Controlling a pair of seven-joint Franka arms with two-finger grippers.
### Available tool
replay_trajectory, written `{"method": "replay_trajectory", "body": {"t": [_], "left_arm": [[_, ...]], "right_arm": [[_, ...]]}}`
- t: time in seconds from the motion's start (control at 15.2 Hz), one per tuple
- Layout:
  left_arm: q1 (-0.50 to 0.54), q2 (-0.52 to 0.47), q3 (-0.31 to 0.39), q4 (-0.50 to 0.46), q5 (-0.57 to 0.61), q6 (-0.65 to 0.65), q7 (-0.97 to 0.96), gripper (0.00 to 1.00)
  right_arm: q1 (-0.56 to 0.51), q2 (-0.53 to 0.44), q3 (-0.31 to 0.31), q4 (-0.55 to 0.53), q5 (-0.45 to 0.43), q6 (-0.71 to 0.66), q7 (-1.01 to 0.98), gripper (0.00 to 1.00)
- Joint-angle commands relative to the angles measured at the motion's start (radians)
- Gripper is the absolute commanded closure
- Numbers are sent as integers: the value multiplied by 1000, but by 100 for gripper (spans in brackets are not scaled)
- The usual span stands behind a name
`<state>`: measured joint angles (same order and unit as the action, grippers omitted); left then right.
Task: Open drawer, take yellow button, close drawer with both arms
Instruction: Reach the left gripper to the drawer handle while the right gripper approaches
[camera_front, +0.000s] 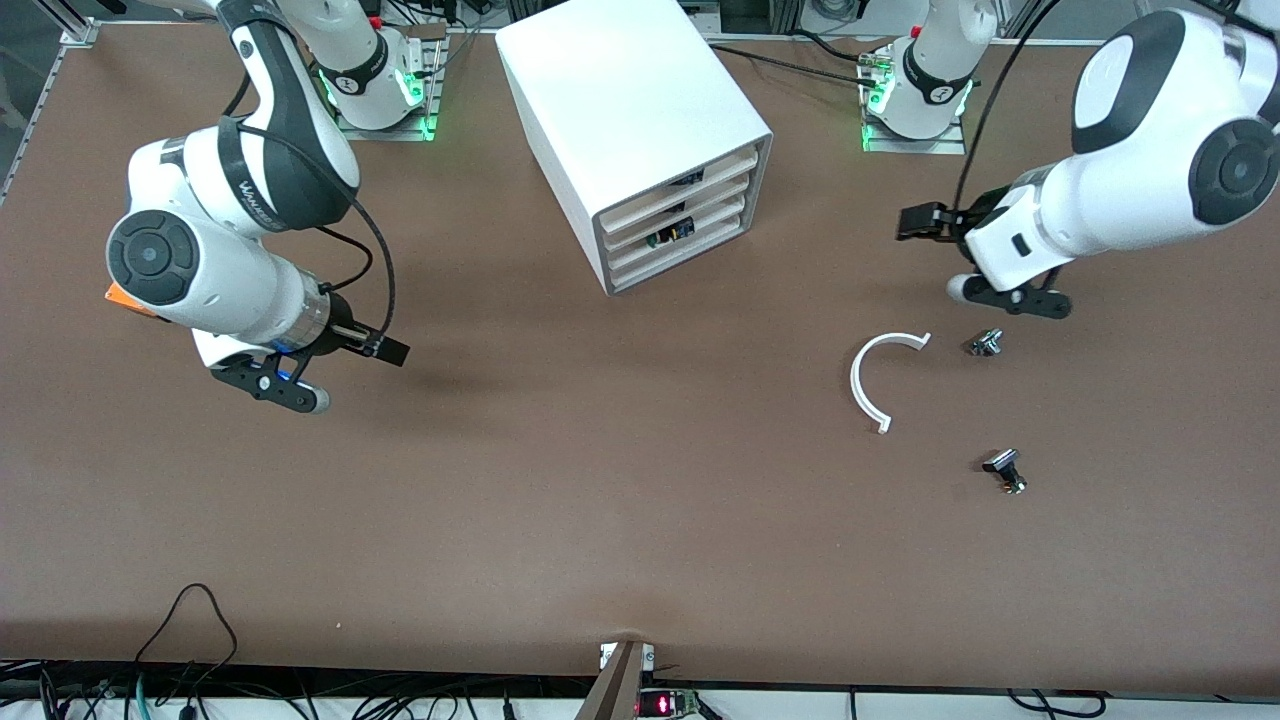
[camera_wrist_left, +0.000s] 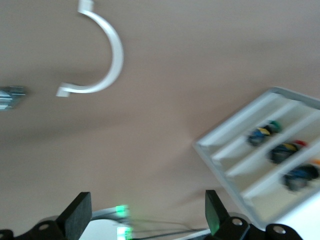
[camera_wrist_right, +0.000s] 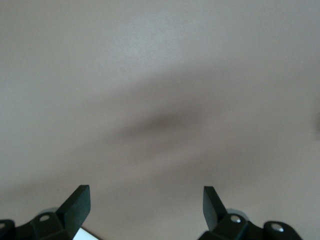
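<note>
Both grippers spread wide, empty: left gripper (camera_front: 985, 265) and right gripper (camera_front: 330, 372) hover over table (camera_front: 560, 480), well apart from the cabinet (camera_front: 640, 140). Drawers (camera_front: 680, 232) shut; button unseen. Risk: fingers slipping off the shallow rim, cabinet sliding.

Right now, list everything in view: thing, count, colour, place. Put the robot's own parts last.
Cabinet: one, white with grey front rim, mid-table near the bases.
Drawers: four, white, all in the cabinet; small coloured parts show inside.
Curved strip: one, white, C-shaped, on the table toward the left arm's end.
Metal parts: two, black and silver; one beside the curved strip, one nearer the front camera.
Orange object: one, mostly hidden by the right arm.
Table: one, brown.
Button: none identifiable.
Left gripper: one, black, open, over the table near the metal part.
Right gripper: one, black, open, over bare table.
</note>
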<state>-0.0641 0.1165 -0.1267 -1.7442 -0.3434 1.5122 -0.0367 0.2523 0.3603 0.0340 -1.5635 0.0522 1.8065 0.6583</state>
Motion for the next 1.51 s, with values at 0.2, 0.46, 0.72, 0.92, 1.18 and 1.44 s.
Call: {"method": "replay_trajectory", "body": {"t": [0.2, 0.46, 0.72, 0.92, 1.18, 1.44], "left_arm": [[15, 113, -4, -35, -362, 20, 220, 0], [10, 109, -8, -203, -540, 100, 475, 0], [9, 83, -11, -383, -684, 158, 708, 3], [9, 81, -45, -484, -834, 164, 872, 5], [9, 87, -88, -560, -954, 175, 994, 22], [7, 95, -133, -586, -1000, 174, 1000, 24]], "right_arm": [[59, 75, -3, 100, 8, -9, 133, 0], [82, 110, -3, 150, 9, -10, 237, 0], [120, 161, -3, 226, 15, -10, 355, 0], [143, 186, -3, 263, 15, -9, 412, 0], [166, 226, -2, 327, 40, -7, 503, 0], [182, 236, -2, 341, 72, 27, 572, 0]]}}
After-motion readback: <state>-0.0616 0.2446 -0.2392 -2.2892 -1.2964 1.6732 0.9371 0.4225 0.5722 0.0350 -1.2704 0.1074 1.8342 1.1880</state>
